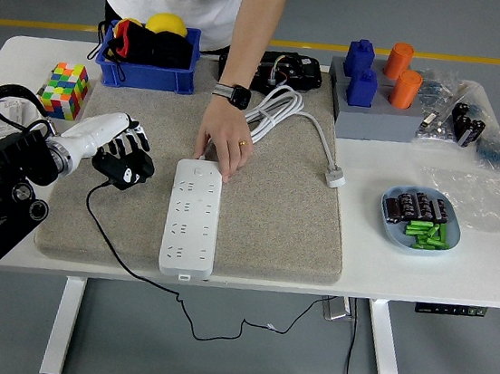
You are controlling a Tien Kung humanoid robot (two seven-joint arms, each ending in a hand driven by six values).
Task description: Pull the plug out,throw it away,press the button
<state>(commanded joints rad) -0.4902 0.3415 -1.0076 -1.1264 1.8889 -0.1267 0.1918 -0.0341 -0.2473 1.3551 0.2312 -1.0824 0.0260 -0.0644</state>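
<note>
Left hand (119, 154) sits over the left part of the grey mat (271, 235), fingers curled around a black plug (122, 170). The plug is out of the power strip (191, 219) and held clear to its left, not touching it. The plug's thin black cable (122, 263) trails down across the mat, over the near edge of the table (457, 285) and hangs below.

The white power strip lies lengthwise on the mat, roughly parallel to the mat's side edges, near end close to the front edge. Its own white cord (272, 117) lies coiled at the far side of the mat, with a white plug (334, 176) resting loose near the mat's right edge.

A person stands at the far side. One of the person's hands (223, 143) is at the far end of the power strip, fingers against its edge; a watch is on that wrist.

Right hand is out of view.

Also on the table: blue bin (147, 74) far left, colourful cube (66, 90) left of the mat, blue dish (420, 220) with green and dark pieces on the right.
</note>
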